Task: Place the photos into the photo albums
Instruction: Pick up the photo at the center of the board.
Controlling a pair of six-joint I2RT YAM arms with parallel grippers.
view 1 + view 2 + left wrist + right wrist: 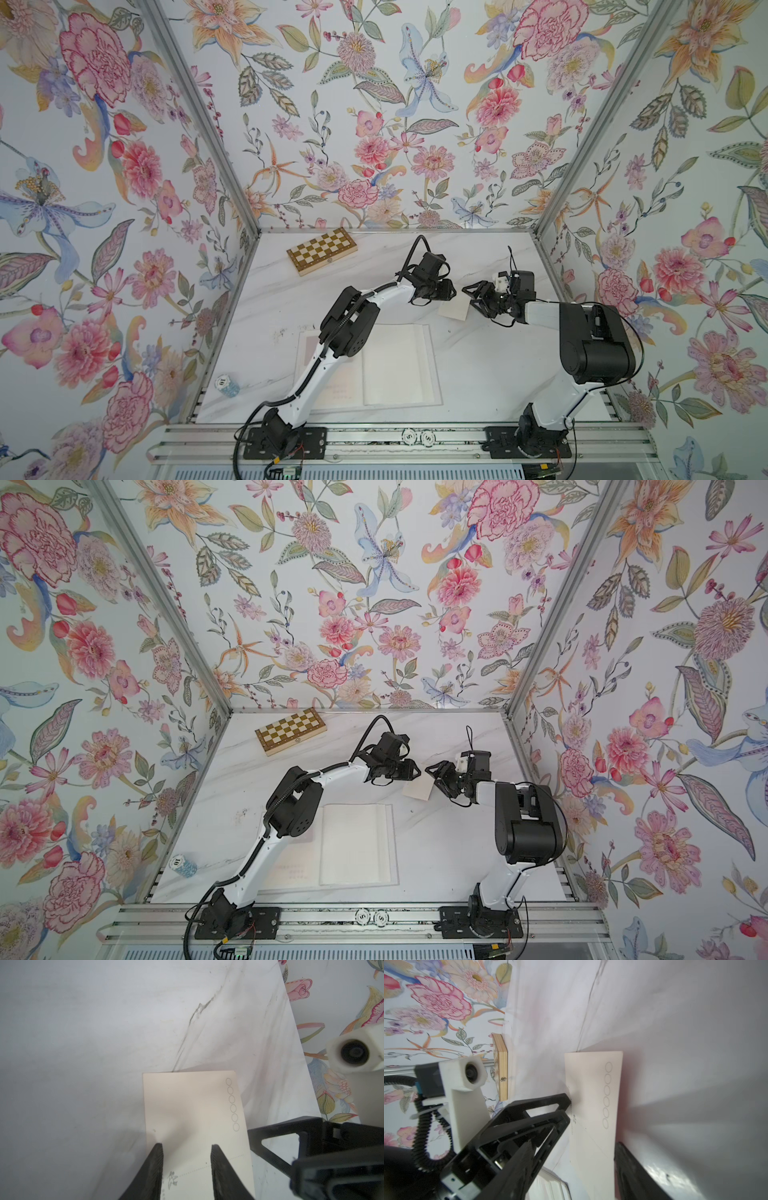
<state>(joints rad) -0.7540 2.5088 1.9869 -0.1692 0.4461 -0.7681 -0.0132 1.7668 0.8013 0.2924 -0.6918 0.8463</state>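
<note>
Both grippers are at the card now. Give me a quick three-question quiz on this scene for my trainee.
1. True or false: the album lies open on the table.
2. What lies under the left gripper? A. a card B. a spoon C. a cup
3. Fill in: the chessboard sits near the table's far ___ corner, by the robot's own sides.

Key: 1 true; 2 A; 3 left.
</note>
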